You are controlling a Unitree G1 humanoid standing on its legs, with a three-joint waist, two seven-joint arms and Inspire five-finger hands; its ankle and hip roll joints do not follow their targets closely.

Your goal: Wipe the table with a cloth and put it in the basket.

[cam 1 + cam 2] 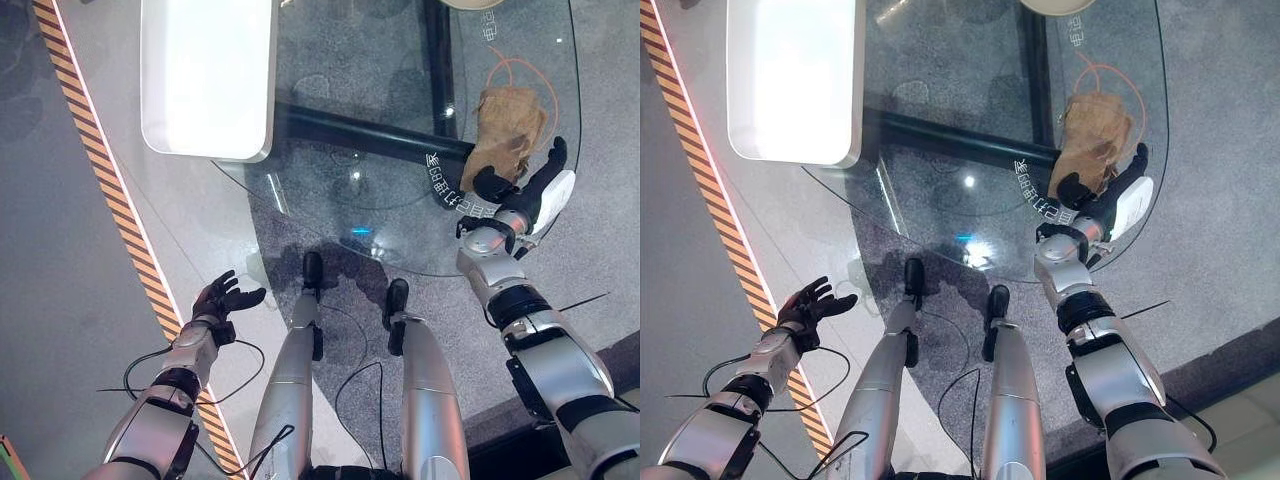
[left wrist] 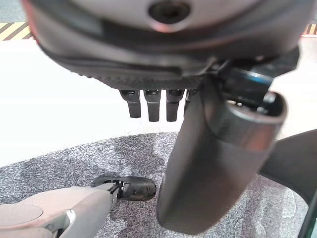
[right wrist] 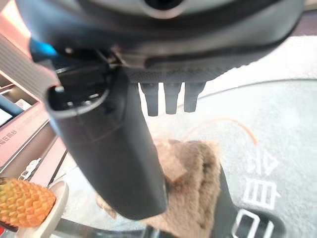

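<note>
On the round glass table (image 1: 330, 170), near its right edge, a crumpled brown cloth (image 1: 508, 125) is seen lying with an orange cord (image 1: 525, 70) looping out of it. The right hand (image 1: 520, 190) is placed at the cloth's near side, touching its edge; in the right wrist view the fingers (image 3: 166, 96) hang straight above the cloth (image 3: 190, 183), so the hand is judged relaxed and nothing is gripped. The left hand (image 1: 225, 298) is held low, well away from the table on its left side, its fingers spread and empty.

The step in hand is judged to be taking hold of the cloth before wiping. For this to be done well, the fingers should be lowered flat onto the middle of the cloth rather than its near fringe, so that the fabric is pressed down and carried along instead of being bunched or pushed off the table's nearby right edge. The cord should be kept clear of the fingers.

At the table's far left a white rectangular tray (image 1: 205, 75) is seen; whether anything is in it cannot be told. A pale round rim (image 1: 470, 3) is cut off at the table's far edge, and a pineapple-like object (image 3: 25, 203) on a white dish (image 3: 58, 191) is shown beyond the cloth; a basket cannot be identified with certainty.
</note>
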